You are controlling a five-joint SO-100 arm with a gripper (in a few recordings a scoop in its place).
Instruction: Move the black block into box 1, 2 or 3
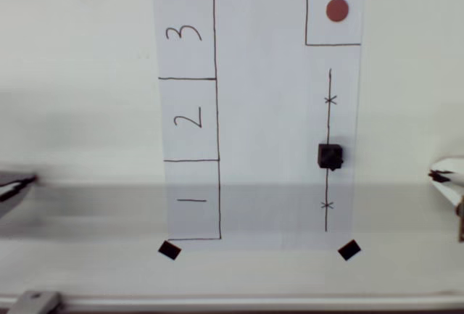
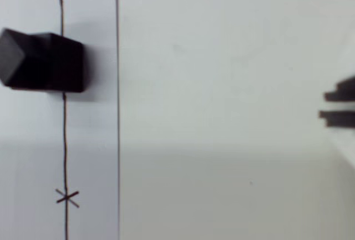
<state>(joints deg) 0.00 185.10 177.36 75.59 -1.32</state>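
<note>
On the pale tabletop point(image 1: 72, 111) the white paper sheet point(image 1: 268, 133) lay flat, small matte black block point(image 1: 330, 156) not yet moved.

Block sat on the pen-drawn vertical line point(image 1: 329, 125) between its two x marks, well apart from the pen-outlined paper box numbered 2 point(image 1: 188, 120), per overhead view. White gripper point(image 1: 446, 176) was at that view's right edge, clear of the sheet; the jaws were shut. My read: approach step. Best to come in from the right, square the jaws to the block's flat faces, descend centred. Wrist view added what overhead lacked: block point(image 2: 41, 61) close-up, one corner turned toward the lens, so it's rotated relative to the jaws. Overhead alone gave the numbered boxes.
</note>
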